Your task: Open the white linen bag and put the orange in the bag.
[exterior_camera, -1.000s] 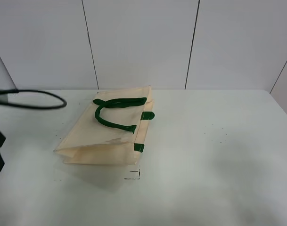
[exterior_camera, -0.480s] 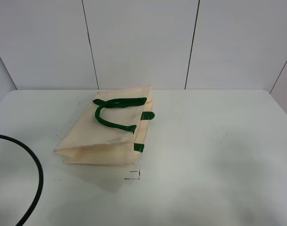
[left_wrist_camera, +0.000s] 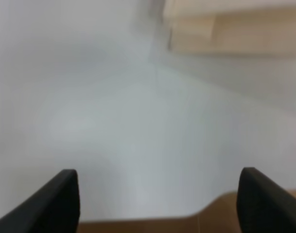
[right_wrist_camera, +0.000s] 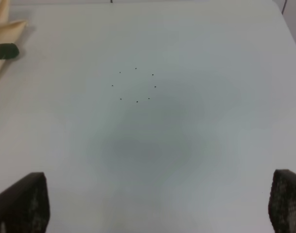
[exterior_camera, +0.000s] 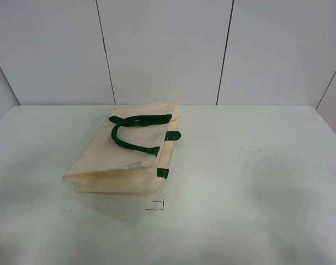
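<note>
My left gripper (left_wrist_camera: 157,201) and right gripper (right_wrist_camera: 157,204) both hang spread wide above the bare white table (exterior_camera: 256,182), the white linen bag (exterior_camera: 123,157) lying flat ahead of them, its green handles (exterior_camera: 136,132) on top.
</note>
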